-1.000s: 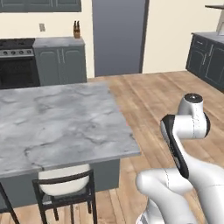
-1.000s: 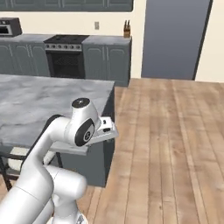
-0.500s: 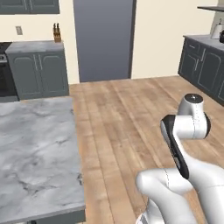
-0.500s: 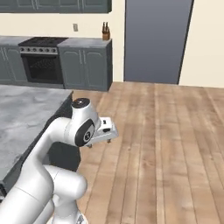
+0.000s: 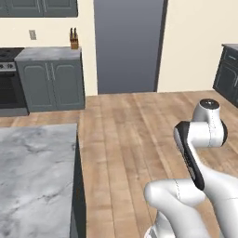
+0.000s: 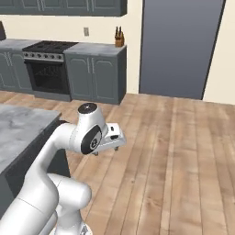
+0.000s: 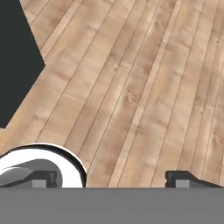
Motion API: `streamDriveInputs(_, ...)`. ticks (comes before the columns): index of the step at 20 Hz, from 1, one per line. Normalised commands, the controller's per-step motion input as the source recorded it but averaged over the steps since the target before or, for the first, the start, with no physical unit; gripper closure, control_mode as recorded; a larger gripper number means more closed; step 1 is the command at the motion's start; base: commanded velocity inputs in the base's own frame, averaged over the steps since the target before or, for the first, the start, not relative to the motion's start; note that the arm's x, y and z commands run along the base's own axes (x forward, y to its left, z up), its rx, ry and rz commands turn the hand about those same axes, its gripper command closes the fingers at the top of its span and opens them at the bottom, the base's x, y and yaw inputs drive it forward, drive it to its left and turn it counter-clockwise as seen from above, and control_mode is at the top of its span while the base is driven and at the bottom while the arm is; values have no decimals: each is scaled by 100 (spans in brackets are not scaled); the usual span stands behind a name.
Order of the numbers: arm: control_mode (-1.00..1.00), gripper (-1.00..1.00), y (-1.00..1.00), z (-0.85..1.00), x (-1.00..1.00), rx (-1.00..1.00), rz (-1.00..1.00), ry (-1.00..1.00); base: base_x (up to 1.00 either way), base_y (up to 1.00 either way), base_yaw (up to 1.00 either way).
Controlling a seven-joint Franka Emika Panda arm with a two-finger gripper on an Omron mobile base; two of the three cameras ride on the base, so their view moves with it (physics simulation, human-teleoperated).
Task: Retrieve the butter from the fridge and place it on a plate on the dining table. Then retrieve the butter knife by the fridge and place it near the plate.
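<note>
Wooden floor [image 7: 131, 87] is sliding under our open, empty claw [image 7: 116, 178], because we are rolling past the marble surface [image 5: 32, 176] looking for the fridge with the butter.

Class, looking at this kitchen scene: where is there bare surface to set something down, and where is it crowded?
The marble dining table top is bare up to its right edge. The grey counter beside the stove is bare except for a knife block at its wall end.
</note>
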Motion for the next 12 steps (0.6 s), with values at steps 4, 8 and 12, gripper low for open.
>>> streamDriveInputs(4, 100, -100, 0, 0, 0, 0, 0, 0, 100, -36, 23)
streamDriveInputs(8, 100, -100, 0, 0, 0, 0, 0, 0, 100, -43, 24)
streamDriveInputs(12, 100, -100, 0, 0, 0, 0, 0, 0, 100, -23, 40)
